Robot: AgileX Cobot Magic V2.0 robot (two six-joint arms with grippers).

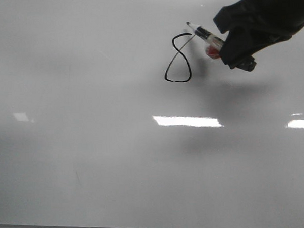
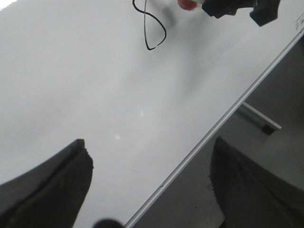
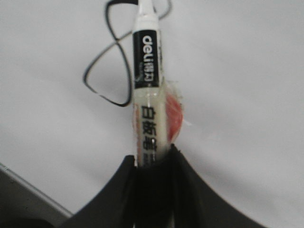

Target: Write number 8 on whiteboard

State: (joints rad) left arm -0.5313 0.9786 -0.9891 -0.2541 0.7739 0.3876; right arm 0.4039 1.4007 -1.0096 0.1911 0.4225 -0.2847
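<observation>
Inspection of progress: the number 8 stands drawn in black on the upper middle of the whiteboard, with a narrow upper loop, a wider lower loop and a short tail at its top right. Both loops appear closed in the front view, so I judge the figure essentially complete. My right pincer is clenched on the marker, its fingers clamped round the barrel as the right wrist view confirms. The marker tip sits above the top of the figure, off the line; whether it touches the board or hovers just off it, I cannot tell. My left pincer stands released, holding nothing, well apart from the figure and near the board's metal edge strip. Remaining, in my judgement: lift the tip clear of the board and withdraw. No smearing of the line is visible.
</observation>
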